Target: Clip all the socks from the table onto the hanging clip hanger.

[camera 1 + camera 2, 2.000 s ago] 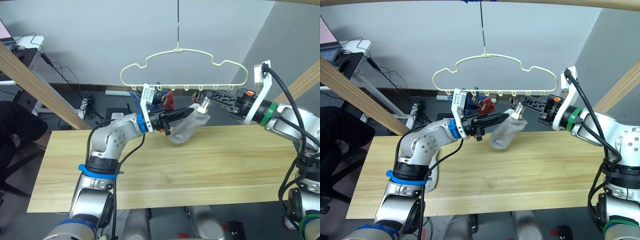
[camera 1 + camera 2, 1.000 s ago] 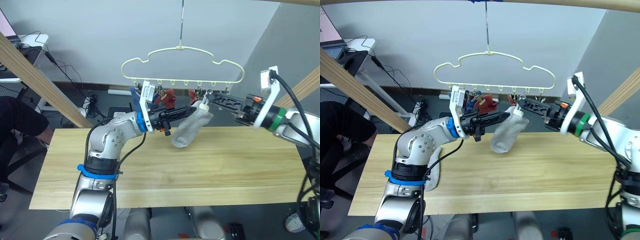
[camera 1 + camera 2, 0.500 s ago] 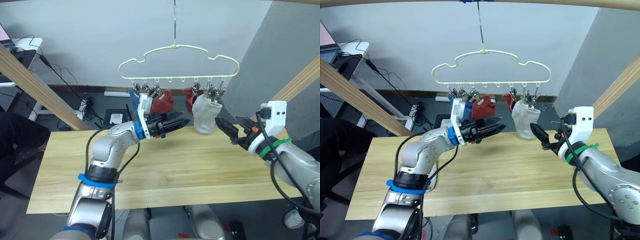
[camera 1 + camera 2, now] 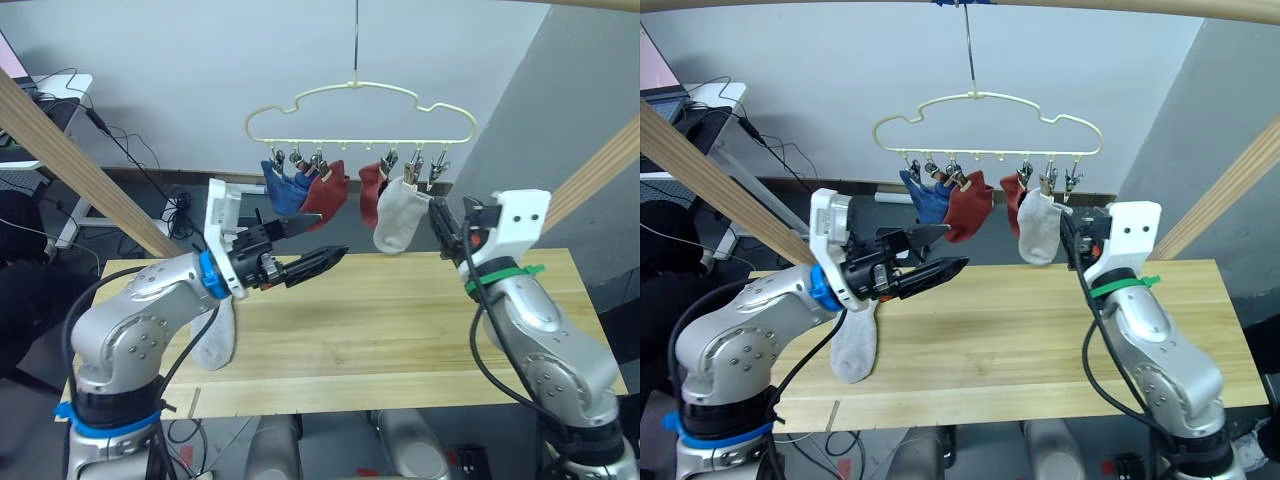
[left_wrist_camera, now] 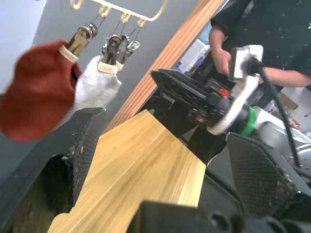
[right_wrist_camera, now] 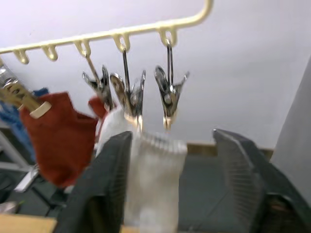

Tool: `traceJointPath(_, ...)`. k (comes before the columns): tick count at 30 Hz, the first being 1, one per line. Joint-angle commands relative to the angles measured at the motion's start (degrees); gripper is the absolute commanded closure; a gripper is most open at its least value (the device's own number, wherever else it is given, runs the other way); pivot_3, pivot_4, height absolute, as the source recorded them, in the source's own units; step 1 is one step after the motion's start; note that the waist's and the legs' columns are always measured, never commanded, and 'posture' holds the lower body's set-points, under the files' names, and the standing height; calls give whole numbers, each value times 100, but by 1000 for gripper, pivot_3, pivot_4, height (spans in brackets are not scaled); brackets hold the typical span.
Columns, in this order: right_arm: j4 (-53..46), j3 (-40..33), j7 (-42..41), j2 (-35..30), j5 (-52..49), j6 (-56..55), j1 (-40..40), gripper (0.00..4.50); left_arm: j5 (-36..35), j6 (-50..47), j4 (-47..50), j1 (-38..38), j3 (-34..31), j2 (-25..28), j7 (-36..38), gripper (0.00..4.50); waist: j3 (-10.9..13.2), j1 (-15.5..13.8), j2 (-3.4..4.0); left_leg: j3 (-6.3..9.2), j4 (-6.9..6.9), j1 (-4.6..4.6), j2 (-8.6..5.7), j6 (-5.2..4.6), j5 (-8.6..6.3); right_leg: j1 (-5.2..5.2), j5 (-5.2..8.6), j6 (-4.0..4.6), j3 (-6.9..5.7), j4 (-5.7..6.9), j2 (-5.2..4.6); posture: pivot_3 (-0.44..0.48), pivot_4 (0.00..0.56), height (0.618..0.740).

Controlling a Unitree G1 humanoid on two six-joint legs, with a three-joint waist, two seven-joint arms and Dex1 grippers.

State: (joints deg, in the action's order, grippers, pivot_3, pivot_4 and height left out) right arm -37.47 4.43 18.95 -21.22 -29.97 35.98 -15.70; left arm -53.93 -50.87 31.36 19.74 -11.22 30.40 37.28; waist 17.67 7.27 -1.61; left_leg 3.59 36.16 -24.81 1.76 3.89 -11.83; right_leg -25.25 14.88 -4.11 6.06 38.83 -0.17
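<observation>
Five socks hung from the clip hanger [image 4: 360, 118]: two blue socks [image 4: 284, 190] bunched at the robot's left end of the clip row, a rust red sock [image 4: 324, 196] beside them, a second red sock [image 4: 370, 194] past a gap of bare loops, and a light grey sock [image 4: 397, 220] touching that one. One silver clip [image 6: 167, 93] at the far end of the row held nothing. The sixth sock [image 4: 213, 342], also light grey, lay on the table [image 4: 400, 340] at its near left edge, with its toe a little short of the rim, well behind and below the left gripper [image 4: 318, 254]. That gripper's jaws were spread wide, empty, pointing toward the hung socks, which were above and just ahead of its fingertips. The right gripper [image 4: 445, 228] had its jaws parted too, holding nothing; the clipped grey sock hung directly ahead of them, close but apart, with its cuff pinched in a clip just above the level of the fingers [image 6: 242, 165]. A person in a dark shirt [image 5: 262, 29] stood beyond the right arm.
</observation>
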Motion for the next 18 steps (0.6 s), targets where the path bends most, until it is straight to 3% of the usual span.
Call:
traceJointPath(1, -43, 10, -23, 213, 563, -190, -90, 1589, -335, -58, 568, -259, -12, 161, -96, 0, 0, -35, 0, 0, 0, 0, 0, 0, 0, 0, 0, 1, 0, 0, 0, -118, 303, 740)
traceJointPath(5, 216, 30, -156, 455, 1025, -274, -174, 1589, -544, 38, 856, -442, 9, 37, -532, 0, -1, -90, -1, 1, 0, 1, 1, 0, 0, 0, -1, 2, 0, 2, 0, -105, 289, 740)
traceJointPath(9, 437, -13, -312, 768, 1315, -363, -333, 1589, -624, 301, 1221, -662, -43, 276, -267, 0, -4, -101, -1, 5, 3, 1, 1, 0, 1, 0, -3, 6, -4, 7, 1, -93, 271, 740)
traceJointPath(18, 829, -208, -571, 1085, 1890, -577, -515, 1589, 114, 1213, 1261, -895, 78, 506, 70, 0, -8, -142, -5, 8, 4, 1, 0, 2, 2, 3, -19, 32, -9, 8, 0, -75, 270, 740)
